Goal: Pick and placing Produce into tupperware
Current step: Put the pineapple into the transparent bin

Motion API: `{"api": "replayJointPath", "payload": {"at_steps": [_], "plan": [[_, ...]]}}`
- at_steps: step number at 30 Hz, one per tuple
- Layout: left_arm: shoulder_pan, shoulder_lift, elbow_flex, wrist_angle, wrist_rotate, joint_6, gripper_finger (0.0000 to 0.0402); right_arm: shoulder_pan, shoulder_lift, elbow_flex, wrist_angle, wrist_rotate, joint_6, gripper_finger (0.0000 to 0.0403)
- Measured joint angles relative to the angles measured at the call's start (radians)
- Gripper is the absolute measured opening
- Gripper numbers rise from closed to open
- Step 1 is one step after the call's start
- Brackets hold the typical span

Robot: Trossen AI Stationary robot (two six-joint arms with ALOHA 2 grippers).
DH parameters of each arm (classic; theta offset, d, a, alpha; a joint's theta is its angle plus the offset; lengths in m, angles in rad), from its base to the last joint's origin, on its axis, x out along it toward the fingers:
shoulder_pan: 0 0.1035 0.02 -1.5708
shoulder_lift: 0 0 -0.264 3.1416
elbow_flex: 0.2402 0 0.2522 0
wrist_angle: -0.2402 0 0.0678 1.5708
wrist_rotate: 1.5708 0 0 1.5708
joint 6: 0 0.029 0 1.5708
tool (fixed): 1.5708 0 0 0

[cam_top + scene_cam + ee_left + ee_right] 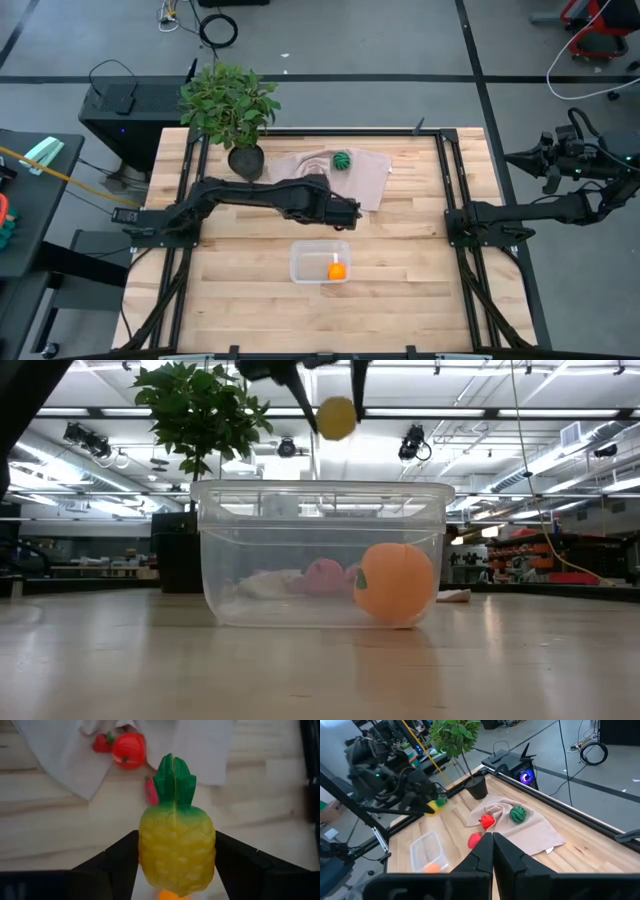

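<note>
Pineapple [176, 845], yellow: clamped in your left claw [176, 865], arm stretched level over the table [420, 300], tupperware [320, 262] just below; right claw [492, 845] closed, parked aside.

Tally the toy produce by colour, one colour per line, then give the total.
Yellow: 1, the pineapple held in the left pincer.
Orange: 1, the orange piece in the tupperware.
Red: 3, two red pieces on the cloth and another red piece at its edge.
Dark green: 1, the round piece on the cloth.
Total: 6.
</note>
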Motion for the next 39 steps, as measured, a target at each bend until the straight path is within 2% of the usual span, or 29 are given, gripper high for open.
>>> {"api": "replayJointPath", "payload": {"at_steps": [12,28,39], "plan": [[-0.104,-0.018,0.010,0.092,0.126,-0.036,0.0240,0.000,0.000,0.000,0.000,0.000,0.020,0.0009],[-0.206,-0.018,0.011,0.073,0.333,-0.167,0.0235,0.000,0.000,0.000,0.000,0.000,0.024,0.0009],[-0.208,-0.018,0.004,0.008,0.356,-0.235,0.0241,0.000,0.000,0.000,0.000,0.001,0.023,0.0009]]}}
